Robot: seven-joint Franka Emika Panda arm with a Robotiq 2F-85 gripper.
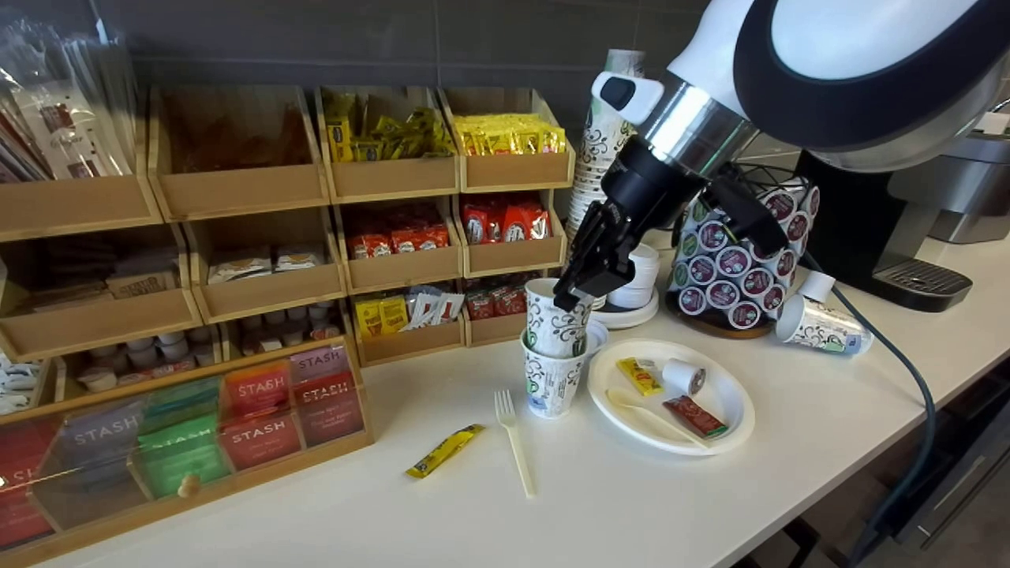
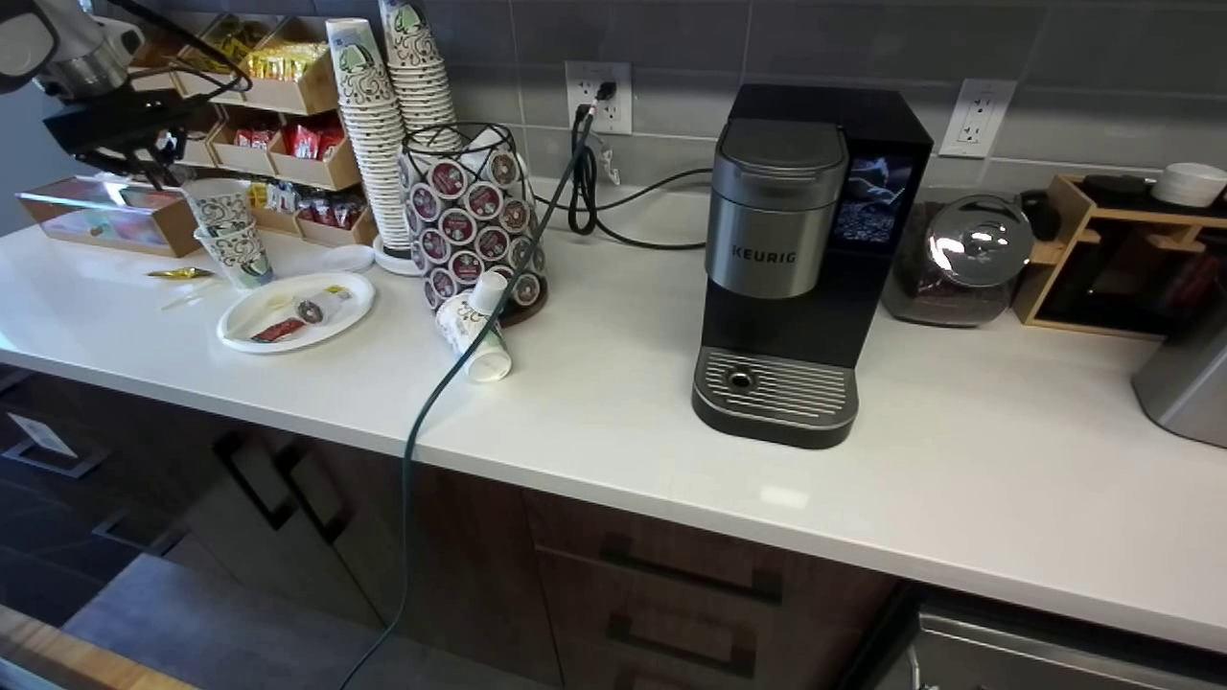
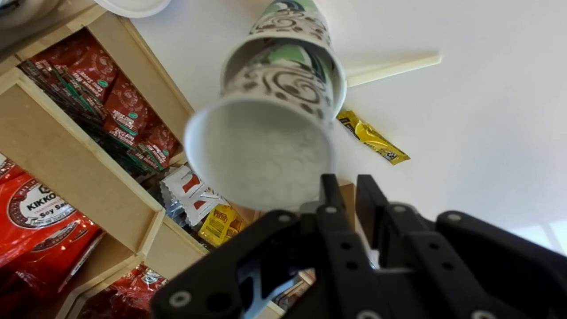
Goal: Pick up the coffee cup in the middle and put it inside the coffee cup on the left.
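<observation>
The tapered white paper cup with brown swirls (image 1: 555, 327), mid-frame in an exterior view, stands near upright, its lower part inside the matching white paper cup (image 1: 553, 386) below. In the wrist view it lies up-left of the black two-fingered claw (image 3: 347, 190) — narrowly parted, nothing between — so backing off rightward seems next.

Dark swirls and green patches on white upper cup (image 1: 552, 330) and lower cup (image 1: 554, 386), black end effector (image 3: 347, 181)
</observation>
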